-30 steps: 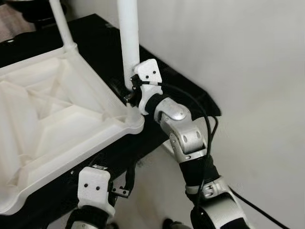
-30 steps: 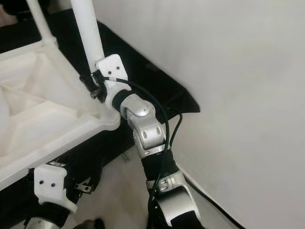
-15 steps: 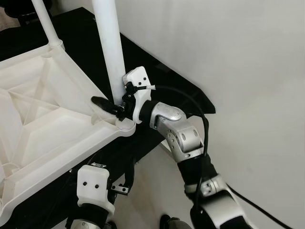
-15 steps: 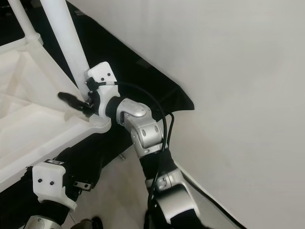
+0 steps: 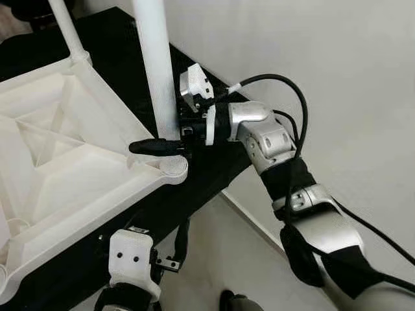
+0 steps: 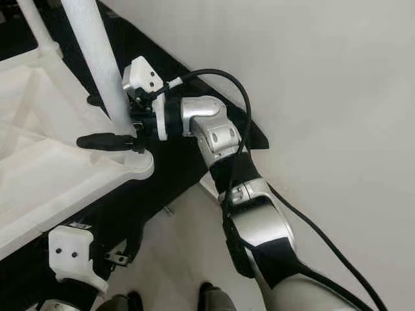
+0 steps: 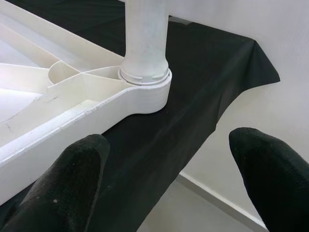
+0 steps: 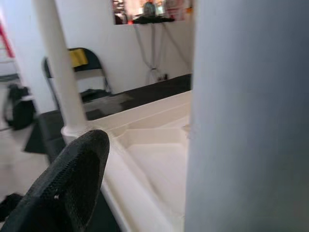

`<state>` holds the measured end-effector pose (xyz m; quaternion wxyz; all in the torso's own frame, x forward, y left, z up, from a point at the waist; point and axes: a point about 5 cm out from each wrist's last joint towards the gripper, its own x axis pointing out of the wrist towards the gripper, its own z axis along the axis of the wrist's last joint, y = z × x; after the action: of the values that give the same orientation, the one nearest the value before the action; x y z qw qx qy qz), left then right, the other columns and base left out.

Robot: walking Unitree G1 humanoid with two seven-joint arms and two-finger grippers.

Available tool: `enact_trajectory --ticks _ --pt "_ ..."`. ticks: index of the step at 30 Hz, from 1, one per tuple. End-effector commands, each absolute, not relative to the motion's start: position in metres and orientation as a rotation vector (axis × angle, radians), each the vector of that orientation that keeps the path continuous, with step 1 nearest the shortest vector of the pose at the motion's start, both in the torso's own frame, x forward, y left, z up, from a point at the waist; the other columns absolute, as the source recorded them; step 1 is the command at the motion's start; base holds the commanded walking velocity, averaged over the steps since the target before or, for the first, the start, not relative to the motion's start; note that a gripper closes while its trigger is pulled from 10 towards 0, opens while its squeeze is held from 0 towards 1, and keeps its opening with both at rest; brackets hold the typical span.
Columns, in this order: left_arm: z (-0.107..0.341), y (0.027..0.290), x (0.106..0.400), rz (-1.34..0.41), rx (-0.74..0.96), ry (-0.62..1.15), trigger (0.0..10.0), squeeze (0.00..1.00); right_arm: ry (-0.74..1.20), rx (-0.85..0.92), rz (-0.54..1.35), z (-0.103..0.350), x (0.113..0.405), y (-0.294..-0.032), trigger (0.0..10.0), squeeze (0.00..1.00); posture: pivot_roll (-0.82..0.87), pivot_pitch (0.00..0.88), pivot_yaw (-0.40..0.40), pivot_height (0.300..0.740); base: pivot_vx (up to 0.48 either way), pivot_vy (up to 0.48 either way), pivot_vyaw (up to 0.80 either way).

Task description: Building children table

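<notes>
1. White plastic children's table top (image 5: 71, 162) lies upside down on a black-draped bench (image 7: 193, 111), ribbed underside up; its near corner sits just inside the bench edge.
2. Round white plastic leg (image 5: 155, 71) stands upright in the near corner socket (image 7: 145, 79); a second thinner-looking white leg (image 5: 65, 29) stands at the far corner.
3. Change: right gripper (image 5: 165, 133) was wrapped close on the leg base a second ago; its wrist has since rolled and the arm swung out to the side. One black finger (image 5: 152, 147) now lies across the corner in front of the leg, the other hidden behind it. Jaws straddle the leg; clenched or loose, cannot tell.
4. Meaning, as a guess: a twist to seat the leg, which looks fully down in the socket.
5. Left gripper (image 7: 169, 183) hovers just above the bench edge, fingers spread wide, holding nothing.
6. Room: white wall (image 5: 337, 78) close on the right, bench corner just beyond the socket, floor drop beneath. Little elbow room for the right arm.
</notes>
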<state>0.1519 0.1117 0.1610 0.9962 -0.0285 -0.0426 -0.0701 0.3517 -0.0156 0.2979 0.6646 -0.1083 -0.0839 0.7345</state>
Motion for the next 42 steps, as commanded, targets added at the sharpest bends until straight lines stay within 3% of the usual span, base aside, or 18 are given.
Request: enact_trajectory --ticks 1,5,6,8,9,21,24,26,27,29,31,32,33,35,38,41,42 --pt "0.16 0.111 0.149 -0.144 -0.06 -0.067 10.0 0.0 -0.196 -0.238 1.698 0.297 0.35 -0.012 10.0 0.0 0.11 0.291 -0.029 0.74 0.0 0.0 0.0" --pt "0.16 0.112 0.147 -0.149 -0.063 -0.058 10.0 0.0 -0.153 -0.226 1.767 0.293 0.35 -0.007 10.0 0.0 0.12 0.299 -0.024 0.74 0.0 0.0 0.0" --pt "0.161 0.111 0.145 -0.152 -0.063 -0.055 10.0 0.0 -0.131 -0.225 1.813 0.291 0.351 -0.005 1.8 0.0 0.12 0.304 -0.022 0.74 0.0 0.0 0.0" --pt "0.161 0.111 0.145 -0.152 -0.063 -0.055 10.0 0.0 -0.131 -0.225 1.813 0.291 0.351 -0.005 1.8 0.0 0.12 0.304 -0.022 0.74 0.0 0.0 0.0" --pt "0.161 0.111 0.145 -0.152 -0.063 -0.053 10.0 0.0 -0.131 -0.228 1.829 0.291 0.351 -0.004 0.0 0.0 0.12 0.306 -0.023 0.74 0.0 0.0 0.0" --pt "0.159 0.111 0.143 -0.151 -0.068 -0.04 10.0 0.0 -0.128 -0.244 1.796 0.292 0.358 -0.013 0.0 0.0 0.08 0.299 -0.026 0.74 0.0 0.0 0.0" --pt "0.159 0.11 0.144 -0.151 -0.073 -0.041 10.0 0.0 -0.13 -0.265 1.57 0.286 0.37 -0.024 0.0 0.0 0.06 0.294 -0.033 0.74 0.0 0.0 0.0" --pt "0.159 0.11 0.144 -0.151 -0.073 -0.041 10.0 0.0 -0.13 -0.265 1.57 0.286 0.37 -0.024 0.0 0.0 0.06 0.294 -0.033 0.74 0.0 0.0 0.0" --pt "0.158 0.109 0.145 -0.152 -0.078 -0.043 10.0 0.0 -0.092 -0.265 1.373 0.274 0.379 -0.035 0.0 0.0 0.05 0.294 -0.04 0.74 0.0 0.0 0.0" --pt "0.159 0.109 0.146 -0.156 -0.087 -0.046 10.0 0.0 0.013 -0.164 0.764 0.237 0.389 -0.053 0.0 0.0 0.03 0.296 -0.036 0.74 0.0 0.0 0.0" --pt "0.159 0.109 0.146 -0.156 -0.087 -0.046 10.0 0.0 0.013 -0.164 0.764 0.237 0.389 -0.053 0.0 0.0 0.03 0.296 -0.036 0.74 0.0 0.0 0.0" --pt "0.159 0.11 0.147 -0.157 -0.09 -0.047 10.0 0.0 0.041 -0.164 0.605 0.221 0.381 -0.061 0.0 0.0 0.02 0.296 -0.03 0.74 0.0 0.0 0.0" --pt "0.159 0.11 0.147 -0.157 -0.09 -0.047 10.0 0.0 0.041 -0.164 0.605 0.221 0.381 -0.061 0.0 0.0 0.02 0.296 -0.03 0.74 0.0 0.0 0.0" --pt "0.158 0.11 0.152 -0.176 -0.094 -0.047 10.0 0.0 0.042 -0.146 0.663 0.204 0.355 -0.031 0.0 0.0 0.01 0.271 -0.019 0.74 0.0 0.0 0.0" --pt "0.157 0.109 0.153 -0.182 -0.094 -0.048 10.0 0.0 0.023 -0.145 0.726 0.205 0.348 -0.017 0.0 0.0 0.01 0.269 -0.019 0.74 0.0 0.0 0.0" --pt "0.156 0.109 0.157 -0.177 -0.091 -0.055 10.0 0.0 -0.003 -0.094 0.863 0.213 0.343 0.014 0.0 0.0 0.02 0.256 -0.033 0.74 0.0 0.0 0.0" --pt "0.156 0.109 0.157 -0.171 -0.09 -0.058 10.0 0.0 -0.005 -0.103 0.905 0.215 0.342 0.018 7.3 0.0 0.02 0.253 -0.036 0.74 0.0 0.0 0.0"
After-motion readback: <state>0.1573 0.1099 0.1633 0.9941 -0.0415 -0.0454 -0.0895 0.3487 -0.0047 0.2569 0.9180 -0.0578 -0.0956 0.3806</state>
